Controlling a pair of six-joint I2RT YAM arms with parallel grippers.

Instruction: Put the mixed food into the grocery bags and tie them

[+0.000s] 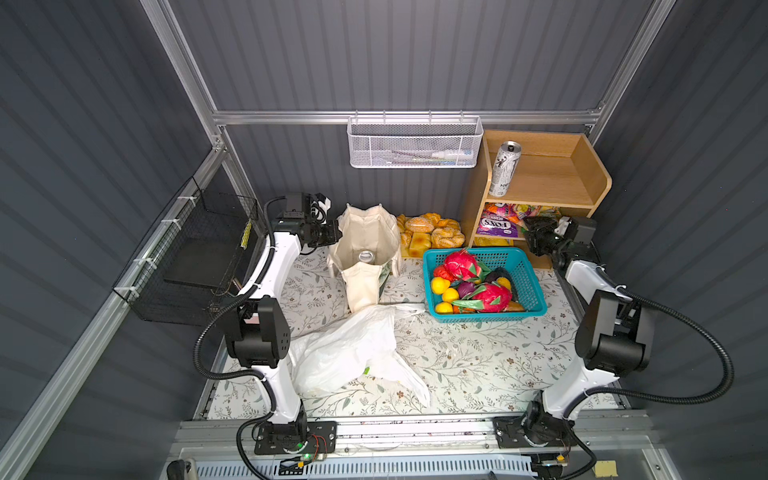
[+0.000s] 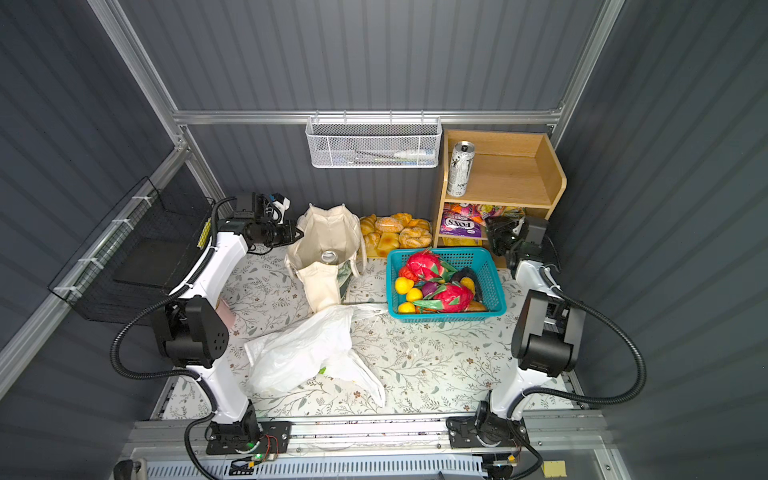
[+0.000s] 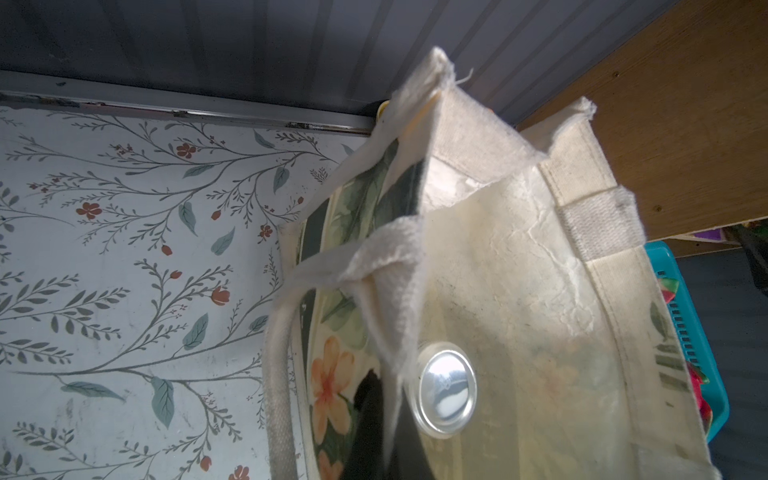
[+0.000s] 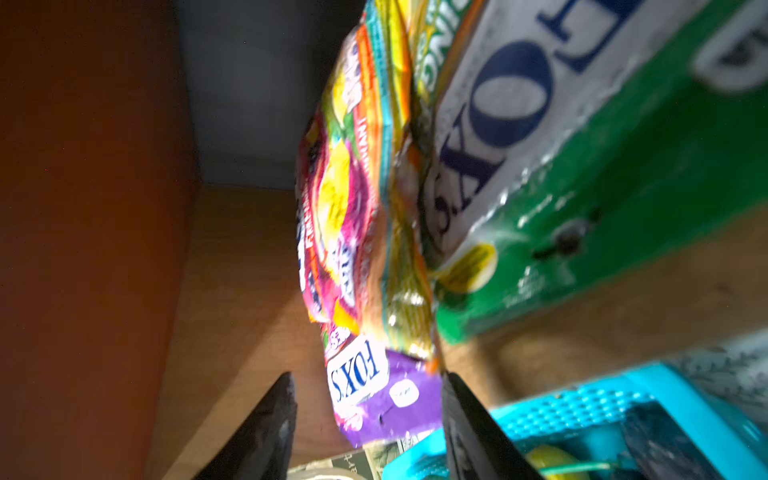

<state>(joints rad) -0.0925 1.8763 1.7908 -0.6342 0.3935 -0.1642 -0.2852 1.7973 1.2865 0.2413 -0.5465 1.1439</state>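
Barely begun: one silver-topped drink can (image 3: 446,392) stands inside the cream canvas tote (image 1: 365,245), the bag's rim pinched by the closed left fingers (image 3: 370,399). Right fingers (image 4: 266,419) stand apart astride the purple FOX'S sweets pouch (image 4: 386,399) on the wooden shelf (image 1: 552,183), not gripping. The thin white plastic carrier (image 1: 345,353) lies slack on the table (image 1: 478,353); nothing is tied.

Table (image 1: 478,361), contents:
- Tote bag (image 1: 365,232): upright, rear, left of centre. One can (image 1: 365,256) stands inside it.
- Plastic bag (image 1: 349,353): lying flat in front of the tote bag, its far end at the tote's foot.
- Basket (image 1: 490,316): just right of the tote bag, with fruit (image 1: 461,266) in it.
- Bread rolls (image 1: 432,232): behind the basket, between tote bag and shelf unit.
- Shelf unit (image 1: 540,183): rear right. A drink can (image 1: 505,168) stands on its upper level, at the left. A sweets pouch (image 1: 496,226) lies in the compartment beneath.
- Mesh tray (image 1: 415,149): hung on the rear rail, above the bread rolls.
- Wire basket (image 1: 187,249): hung on the left wall.
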